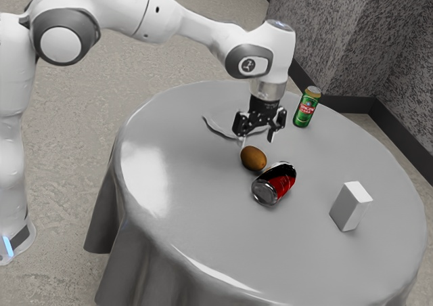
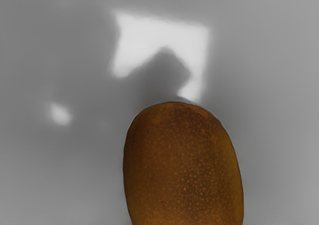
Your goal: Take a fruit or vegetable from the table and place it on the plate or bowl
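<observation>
The gripper point(image 1: 257, 133) hovered just above the kiwi point(image 1: 253, 158), its fingers apart and gripping nothing. The kiwi lay on the grey table point(image 1: 176, 204), just beside a toppled red can point(image 1: 275, 183), directly under the hand.

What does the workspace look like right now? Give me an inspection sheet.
Surface: round table, draped in glossy grey.
Job's things: kiwi lying on the table under the claw; thin grey shape beside the claw, maybe the plate, cannot tell.
Clutter: red can on its side near kiwi; green can upright; white box.
Claw: open, above kiwi, not touching.
Cables: nothing seen.
Surroundings: speckled floor, dark wall.
</observation>
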Robot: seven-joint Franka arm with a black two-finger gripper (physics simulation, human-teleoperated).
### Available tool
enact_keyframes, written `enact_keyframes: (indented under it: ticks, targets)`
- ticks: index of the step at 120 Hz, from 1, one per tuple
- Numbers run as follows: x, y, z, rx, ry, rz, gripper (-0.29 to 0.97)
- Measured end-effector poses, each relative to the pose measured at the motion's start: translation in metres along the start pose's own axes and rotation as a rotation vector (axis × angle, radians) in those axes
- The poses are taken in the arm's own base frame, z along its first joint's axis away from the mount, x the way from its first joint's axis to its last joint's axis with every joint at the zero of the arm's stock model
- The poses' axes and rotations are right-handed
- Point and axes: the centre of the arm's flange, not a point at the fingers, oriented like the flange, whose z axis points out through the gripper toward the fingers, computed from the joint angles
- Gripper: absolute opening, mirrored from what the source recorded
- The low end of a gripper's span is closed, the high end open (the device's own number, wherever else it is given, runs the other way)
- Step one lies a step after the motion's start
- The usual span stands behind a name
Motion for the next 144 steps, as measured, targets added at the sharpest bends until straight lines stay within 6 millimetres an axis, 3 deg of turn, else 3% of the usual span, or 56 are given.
enact_keyframes:
  ticks: [33, 79, 144]
  targets:
    - [0.005, 0.006, 0.015, 0.002, -0.003, -0.061, 0.68]
    - [0.008, 0.015, 0.051, 0.027, -0.006, -0.121, 0.68]
    - [0.007, 0.020, 0.075, 0.039, -0.008, -0.160, 0.67]
